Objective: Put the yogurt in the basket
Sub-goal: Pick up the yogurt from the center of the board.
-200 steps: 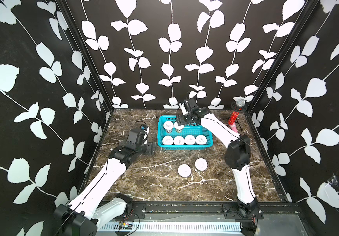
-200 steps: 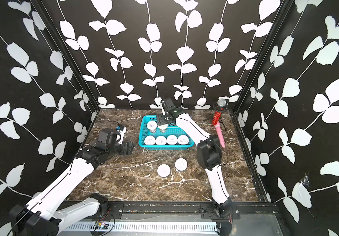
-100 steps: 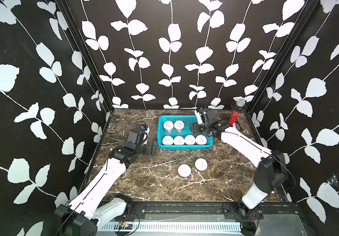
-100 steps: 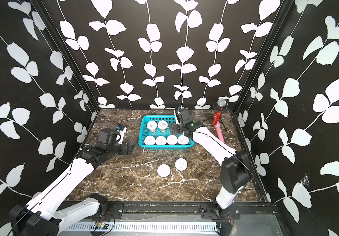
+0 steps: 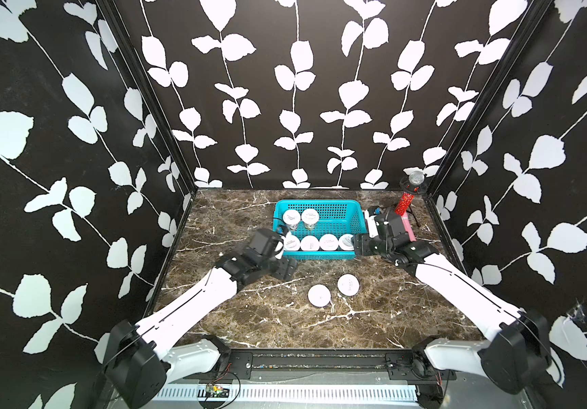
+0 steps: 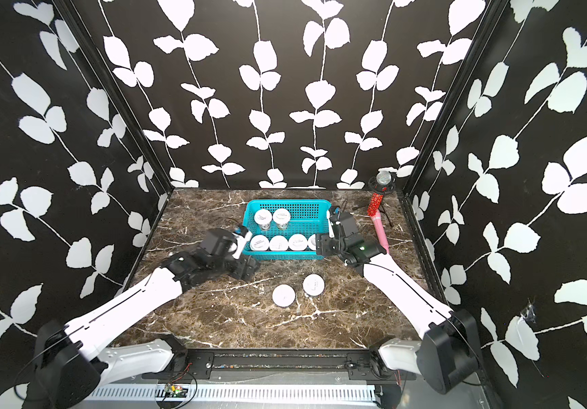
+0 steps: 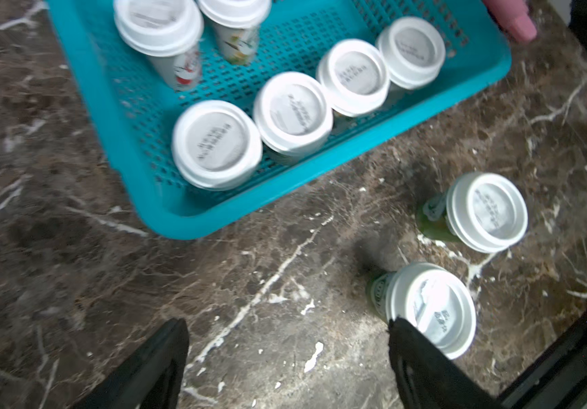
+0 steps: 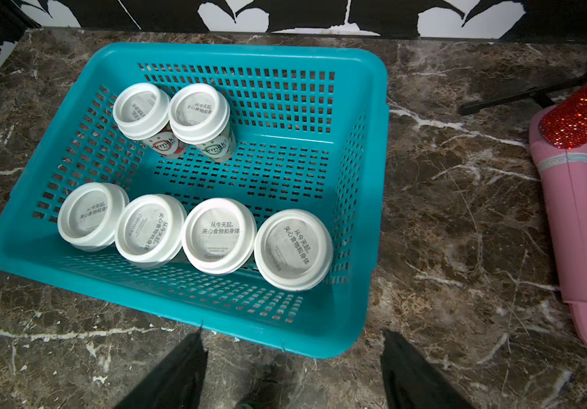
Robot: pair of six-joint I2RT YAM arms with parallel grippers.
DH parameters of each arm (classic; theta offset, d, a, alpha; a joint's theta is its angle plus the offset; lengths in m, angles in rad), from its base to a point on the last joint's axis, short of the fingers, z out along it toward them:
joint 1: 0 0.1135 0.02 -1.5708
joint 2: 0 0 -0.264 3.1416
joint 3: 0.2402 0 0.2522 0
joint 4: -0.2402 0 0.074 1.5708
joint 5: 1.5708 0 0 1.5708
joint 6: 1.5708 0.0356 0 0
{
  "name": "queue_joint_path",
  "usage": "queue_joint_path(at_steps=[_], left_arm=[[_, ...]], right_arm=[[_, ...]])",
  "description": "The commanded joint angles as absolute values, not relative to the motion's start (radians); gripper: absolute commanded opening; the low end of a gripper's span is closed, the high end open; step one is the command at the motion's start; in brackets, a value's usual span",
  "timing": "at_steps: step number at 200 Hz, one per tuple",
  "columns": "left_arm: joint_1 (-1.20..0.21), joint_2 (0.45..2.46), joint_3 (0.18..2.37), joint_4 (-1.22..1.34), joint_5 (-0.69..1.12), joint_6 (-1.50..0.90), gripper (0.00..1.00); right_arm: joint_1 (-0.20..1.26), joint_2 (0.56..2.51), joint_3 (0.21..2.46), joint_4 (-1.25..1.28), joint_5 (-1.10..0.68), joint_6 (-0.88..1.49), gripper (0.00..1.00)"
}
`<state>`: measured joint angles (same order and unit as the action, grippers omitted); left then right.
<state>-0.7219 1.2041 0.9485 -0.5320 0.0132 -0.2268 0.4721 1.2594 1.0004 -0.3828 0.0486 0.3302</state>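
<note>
The turquoise basket (image 5: 316,202) (image 6: 288,202) (image 8: 242,53) stands at the back of the marble table. Six yogurt cups with white lids stand in it: two at its back left (image 8: 139,109) and a front row (image 8: 214,235) (image 7: 217,143). Two more yogurt cups stand on the table in front of it (image 5: 319,295) (image 5: 348,284) (image 7: 488,212) (image 7: 433,308). My left gripper (image 5: 290,271) (image 7: 287,322) is open and empty over the table by the basket's front left corner, one finger beside the nearer loose cup. My right gripper (image 5: 359,245) (image 8: 292,336) is open and empty at the basket's front right corner.
A toy microphone with a pink handle (image 5: 407,226) (image 8: 575,212) and a red glitter neck (image 6: 377,205) lies on a black stand at the back right, close to my right arm. Black leaf-patterned walls close in the table on three sides.
My right gripper let go of a cup in the basket's back row and drew back to the basket's front right corner. My left gripper shifted right, toward the loose cups.
</note>
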Motion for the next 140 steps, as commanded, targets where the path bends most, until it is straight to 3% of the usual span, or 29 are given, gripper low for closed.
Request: queue_joint_path(at_steps=[1,73,140], left_arm=[[-0.809,1.253,1.006,-0.512,-0.046,-0.242,0.89],[-1.053,1.486,1.159,-0.582,-0.191,-0.221,0.88],[-1.110,1.563,1.189,-0.607,-0.219,-0.236,0.89]], right_arm=[[0.462,1.207,0.945,-0.353,0.055,0.347,0.79],[0.461,1.143,0.864,-0.375,0.061,0.358,0.78],[0.461,1.141,0.854,-0.371,0.065,0.364,0.78]])
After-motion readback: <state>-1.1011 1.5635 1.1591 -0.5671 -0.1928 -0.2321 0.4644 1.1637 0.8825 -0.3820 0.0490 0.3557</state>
